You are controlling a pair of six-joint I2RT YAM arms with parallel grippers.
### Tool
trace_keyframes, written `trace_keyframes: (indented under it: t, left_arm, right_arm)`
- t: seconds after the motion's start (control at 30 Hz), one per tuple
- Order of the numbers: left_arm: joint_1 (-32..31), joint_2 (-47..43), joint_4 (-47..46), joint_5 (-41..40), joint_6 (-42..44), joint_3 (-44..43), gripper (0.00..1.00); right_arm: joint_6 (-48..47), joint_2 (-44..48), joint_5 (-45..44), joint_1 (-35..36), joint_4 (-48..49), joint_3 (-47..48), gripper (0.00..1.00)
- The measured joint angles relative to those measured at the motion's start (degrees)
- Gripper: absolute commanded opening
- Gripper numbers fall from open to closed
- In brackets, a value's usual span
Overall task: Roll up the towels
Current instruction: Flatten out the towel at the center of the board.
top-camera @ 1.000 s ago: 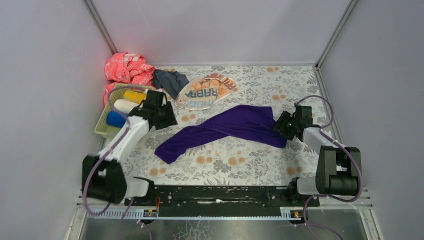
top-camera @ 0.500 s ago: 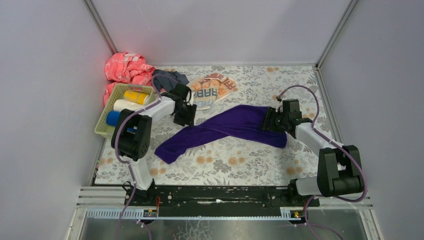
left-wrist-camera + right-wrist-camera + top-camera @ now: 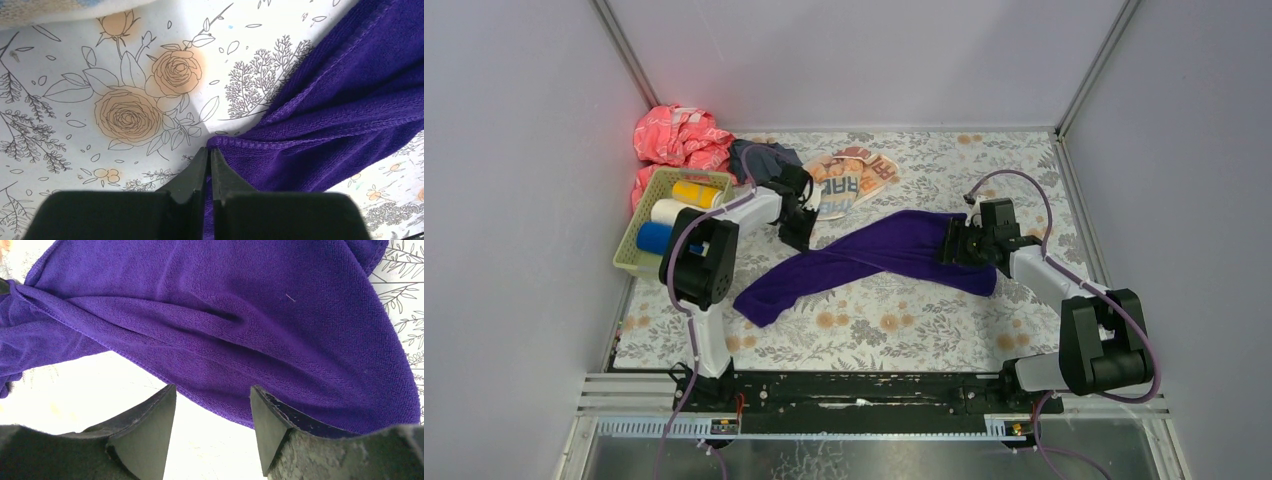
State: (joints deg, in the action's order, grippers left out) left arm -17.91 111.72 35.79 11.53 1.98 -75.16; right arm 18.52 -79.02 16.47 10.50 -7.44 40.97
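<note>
Two grippers are brought to the purple towel (image 3: 879,255), crumpled mid-table: the left gripper (image 3: 210,149), swung over from the basket (image 3: 624,258) within the last second, is closed at its hem, the right gripper (image 3: 212,390) held open over the other end, so flattening is judged next.

long towel (image 3: 894,250) across the middle, basket (image 3: 627,260) at left, rolls (image 3: 669,211) inside

A purple towel (image 3: 894,255) is seen on a white surface covering (image 3: 924,320) printed with grey foliage and orange roses. At ten o'clock a yellow roll (image 3: 696,192), a white roll (image 3: 667,211) and a blue roll (image 3: 653,237) are seen in a pale green basket (image 3: 626,260), near a coral-pink cloth (image 3: 674,135) and a dark grey-blue towel (image 3: 759,158).
</note>
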Motion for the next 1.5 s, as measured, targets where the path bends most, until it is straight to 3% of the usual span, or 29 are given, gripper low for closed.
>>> trace_keyframes:
  t: [0.2,0.37,0.57,0.67,0.77,0.87,1.0,1.13,1.33,1.5]
  left_arm:
    - [-0.17,-0.96,4.61,0.09,0.33,-5.42,0.00]
    - [-1.79,-7.98,6.71,-2.51,0.22,-13.49,0.00]
    - [-5.88,-18.47,9.01,-11.63,-0.59,-19.71,0.00]
    - [-11.19,-22.32,10.75,-18.01,-2.43,-20.57,0.01]
    - [-20.22,-28.00,11.37,-22.67,-7.04,-16.44,0.04]
    - [-27.82,-36.39,11.43,-24.02,-14.34,-6.47,0.08]
    - [-31.78,-47.67,11.45,-22.62,-26.01,11.28,0.23]
    - [-33.03,-54.34,11.82,-19.61,-35.08,23.56,0.37]
    - [-33.09,-59.82,10.99,-22.27,-40.70,23.41,0.49]
    - [-29.92,-53.55,7.89,-24.50,-40.50,20.33,0.45]
  right_arm:
    - [0.07,-0.52,-0.04,0.00,-0.04,0.02,0.63]
    - [0.11,-0.44,-0.81,0.00,-0.50,0.61,0.63]
    - [0.50,2.32,-2.43,0.00,-1.11,1.20,0.63]
    - [0.55,4.87,-3.08,0.00,-1.29,1.51,0.64]
    - [0.52,7.10,-3.56,0.00,-1.46,1.84,0.64]
    - [0.46,8.09,-3.28,0.00,-1.81,2.56,0.64]
    - [0.09,7.61,-1.97,0.02,-2.86,3.30,0.64]
    - [-0.07,5.90,-1.55,0.07,-4.04,3.32,0.64]
    - [-0.15,1.86,0.37,0.57,-4.37,3.63,0.64]
    - [-0.13,-1.18,1.22,2.45,-4.26,4.52,0.64]
